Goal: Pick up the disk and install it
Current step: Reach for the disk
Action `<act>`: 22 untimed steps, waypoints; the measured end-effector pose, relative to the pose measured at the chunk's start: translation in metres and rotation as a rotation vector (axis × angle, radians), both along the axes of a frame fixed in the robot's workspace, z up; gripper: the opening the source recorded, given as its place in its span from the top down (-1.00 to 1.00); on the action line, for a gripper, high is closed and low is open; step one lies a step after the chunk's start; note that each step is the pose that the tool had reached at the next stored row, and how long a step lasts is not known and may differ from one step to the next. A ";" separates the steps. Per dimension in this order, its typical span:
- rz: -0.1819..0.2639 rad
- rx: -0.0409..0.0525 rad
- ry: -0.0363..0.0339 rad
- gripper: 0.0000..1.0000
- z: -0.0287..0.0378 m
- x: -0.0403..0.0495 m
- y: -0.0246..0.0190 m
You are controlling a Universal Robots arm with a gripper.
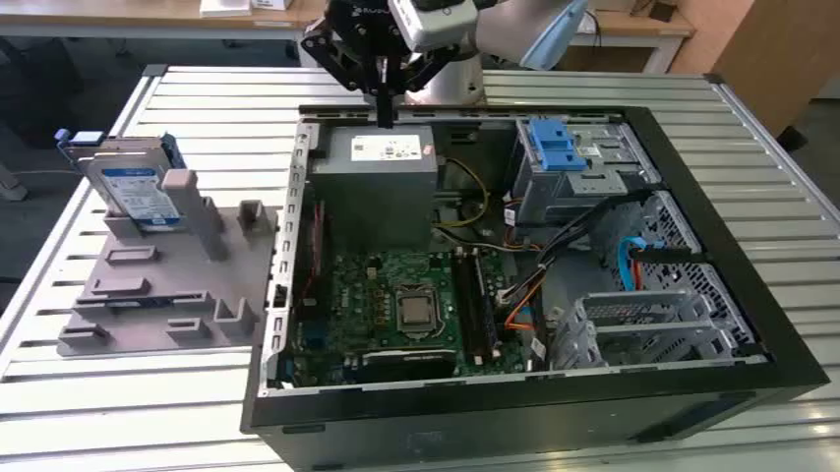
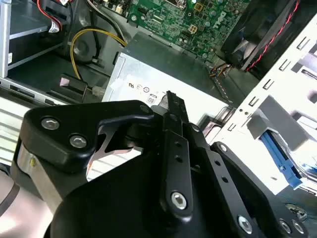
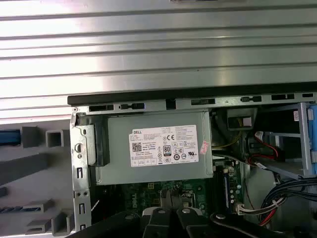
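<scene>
The black metal hand [image 1: 385, 116] hangs just above the big grey power box [image 1: 381, 172]. Its fingers are pressed together and hold nothing.

Under the hand, the open black computer case [image 1: 525, 398] holds the power box, a green board [image 1: 381, 295], coloured wires and a metal cage [image 1: 577, 182] with a blue latch [image 1: 558, 147].

Well apart from the hand, a grey plastic holder [image 1: 157, 295] holds the flat silver disk [image 1: 138, 192] with its blue-and-white label, standing upright. A grey post hides its lower corner.

The arm is cut off at the picture's edge. Everything sits on a table of silver metal slats [image 1: 132, 413], with wooden furniture [image 1: 761, 49] behind.
</scene>
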State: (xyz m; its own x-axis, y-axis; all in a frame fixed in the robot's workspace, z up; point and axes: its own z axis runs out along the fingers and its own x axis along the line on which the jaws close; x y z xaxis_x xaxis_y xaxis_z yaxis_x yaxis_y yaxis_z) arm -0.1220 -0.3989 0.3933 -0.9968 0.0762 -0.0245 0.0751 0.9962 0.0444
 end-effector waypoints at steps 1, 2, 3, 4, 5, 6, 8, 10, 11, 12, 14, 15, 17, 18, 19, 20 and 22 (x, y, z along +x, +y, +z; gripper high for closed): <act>0.000 0.0000 0.0000 0.79 0.0000 0.0000 0.0000; 0.000 -0.0001 0.0001 0.79 0.0000 0.0000 0.0000; 0.000 0.0000 0.0000 0.79 0.0000 0.0000 0.0000; 0.000 0.0000 0.0000 0.79 0.0000 0.0000 0.0000; 0.000 -0.0001 0.0000 0.79 0.0000 -0.0001 0.0000; 0.000 -0.0001 0.0001 0.79 0.0000 -0.0004 0.0001; 0.000 0.0000 0.0001 0.79 0.0000 -0.0012 0.0000; 0.000 0.0000 0.0000 0.79 0.0000 -0.0020 0.0000; 0.000 0.0000 0.0000 0.79 0.0000 -0.0022 0.0000; 0.000 -0.0001 0.0001 0.79 0.0000 -0.0023 0.0000; 0.000 -0.0001 0.0001 0.79 0.0000 -0.0024 0.0000; 0.000 0.0000 0.0000 0.79 0.0000 -0.0025 0.0000; 0.000 -0.0001 0.0000 0.79 0.0000 -0.0031 0.0000; 0.000 0.0000 0.0000 0.79 0.0000 -0.0034 0.0000; 0.000 0.0000 0.0000 0.79 0.0000 -0.0038 0.0000; 0.000 0.0000 0.0000 0.79 0.0000 -0.0044 0.0001; 0.000 0.0000 0.0000 0.79 0.0000 -0.0055 0.0003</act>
State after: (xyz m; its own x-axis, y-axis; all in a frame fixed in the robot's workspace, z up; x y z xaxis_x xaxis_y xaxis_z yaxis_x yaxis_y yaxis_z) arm -0.1275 -0.3986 0.3933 -0.9968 0.0762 -0.0245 0.0751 0.9962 0.0444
